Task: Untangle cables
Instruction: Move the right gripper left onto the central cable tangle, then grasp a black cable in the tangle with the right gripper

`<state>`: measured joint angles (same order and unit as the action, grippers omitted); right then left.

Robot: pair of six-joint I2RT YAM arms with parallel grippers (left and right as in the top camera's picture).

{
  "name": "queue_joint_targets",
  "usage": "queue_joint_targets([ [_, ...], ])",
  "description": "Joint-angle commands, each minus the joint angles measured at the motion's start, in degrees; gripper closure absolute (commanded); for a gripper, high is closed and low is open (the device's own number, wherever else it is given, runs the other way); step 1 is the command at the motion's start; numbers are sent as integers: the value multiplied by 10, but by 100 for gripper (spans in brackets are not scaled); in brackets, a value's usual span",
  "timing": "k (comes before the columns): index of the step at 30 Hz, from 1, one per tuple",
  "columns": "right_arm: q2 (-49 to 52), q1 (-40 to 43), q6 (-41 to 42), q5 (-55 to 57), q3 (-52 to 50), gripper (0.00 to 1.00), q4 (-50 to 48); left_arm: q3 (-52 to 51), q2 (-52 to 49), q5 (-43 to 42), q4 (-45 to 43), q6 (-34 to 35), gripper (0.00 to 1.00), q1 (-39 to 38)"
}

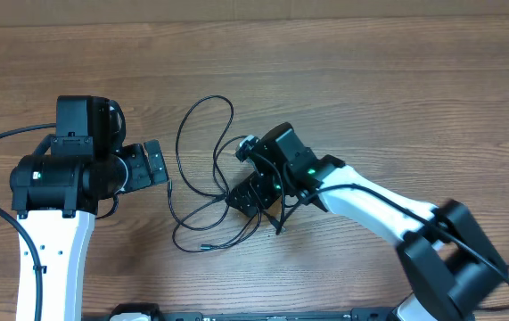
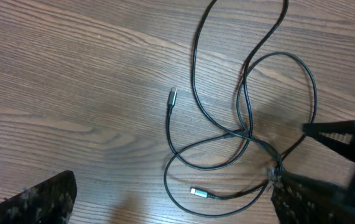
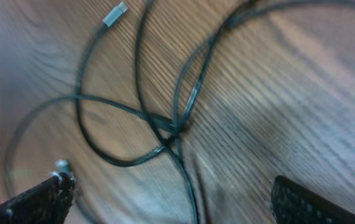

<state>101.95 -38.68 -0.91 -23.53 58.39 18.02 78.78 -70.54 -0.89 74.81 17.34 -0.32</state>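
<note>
Right wrist — blurry, cut-off cables [image 3: 170,128]

Even light, faint shadows, right wrist view blurred

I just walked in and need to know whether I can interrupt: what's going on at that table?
It's an untangling job, not yet done. Thin black cables lie in a knotted heap on the wooden table. The right tool is low over the spot where the cables cross, jaws open on either side of it, gripping nothing. The left tool is open too, just left of the cables and touching nothing.
</note>
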Motion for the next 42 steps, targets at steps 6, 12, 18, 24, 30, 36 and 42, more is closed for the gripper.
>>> queue_joint_targets([
  [6,32,-2,-11,-43,-4,1,-52,1,-3,-2,0,-11,0,3],
  [12,33,-6,-67,-51,-5,3,-54,1,-3,-2,0,-11,0,3],
  [18,42,-22,-132,-50,-7,4,-48,1,-3,-2,0,-11,0,3],
  [24,50,-29,-160,-46,-7,9,-59,1,-3,-2,0,-11,0,3],
  [30,78,-29,-163,-46,-7,12,-90,1,-3,-2,0,-11,1,3],
  [36,92,-29,-163,-46,-7,15,-107,1,-3,-2,0,-11,0,3],
  [42,92,-29,-163,-46,-7,25,-121,1,-3,-2,0,-11,0,3],
])
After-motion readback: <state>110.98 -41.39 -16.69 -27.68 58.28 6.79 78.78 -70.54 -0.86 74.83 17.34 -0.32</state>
